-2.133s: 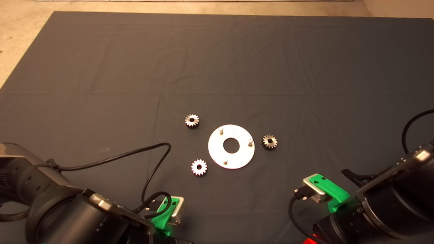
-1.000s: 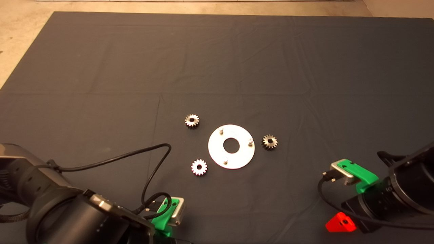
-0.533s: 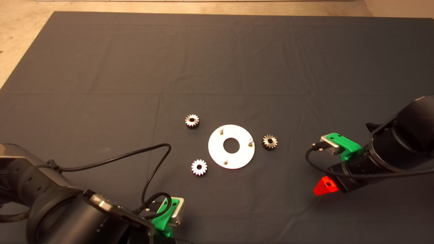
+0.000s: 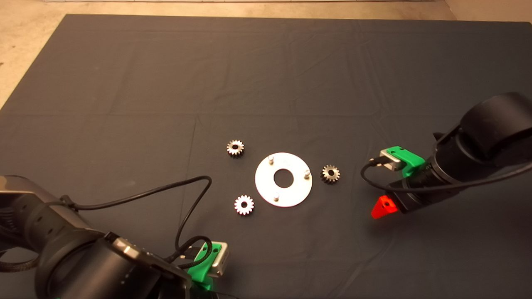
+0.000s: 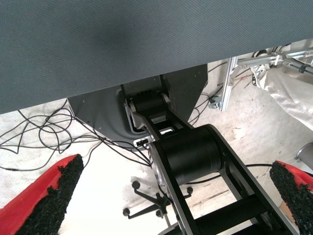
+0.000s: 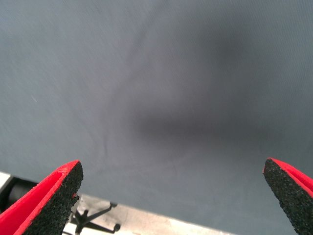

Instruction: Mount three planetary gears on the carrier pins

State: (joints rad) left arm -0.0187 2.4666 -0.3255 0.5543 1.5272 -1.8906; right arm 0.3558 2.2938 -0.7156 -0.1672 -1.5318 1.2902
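A shiny disc (image 4: 297,187) with a large central hole lies mid-mat. Its three carrier pins (image 4: 270,158) stand bare. Three planetary gears lie flat on the mat around it: one beyond its left side (image 4: 235,148), one at its near left (image 4: 244,204), one just to its right (image 4: 330,174). My right gripper (image 6: 171,166) is open and hovers to the right of the right-hand gear and clear of it; one red finger (image 4: 382,207) shows in the head view. The right wrist view holds mostly bare mat. My left gripper (image 5: 176,166) stays parked at the lower left, open and empty.
The dark mat (image 4: 266,83) covers the table, with bare floor beyond its far and left edges. A black cable (image 4: 183,195) loops over the mat from the left arm toward the near-left gear. Cables and a frame on the floor show in the left wrist view.
The right arm has come up from the lower right corner and moved in toward the right-hand gear. The left arm, the gears and the disc have stayed put.
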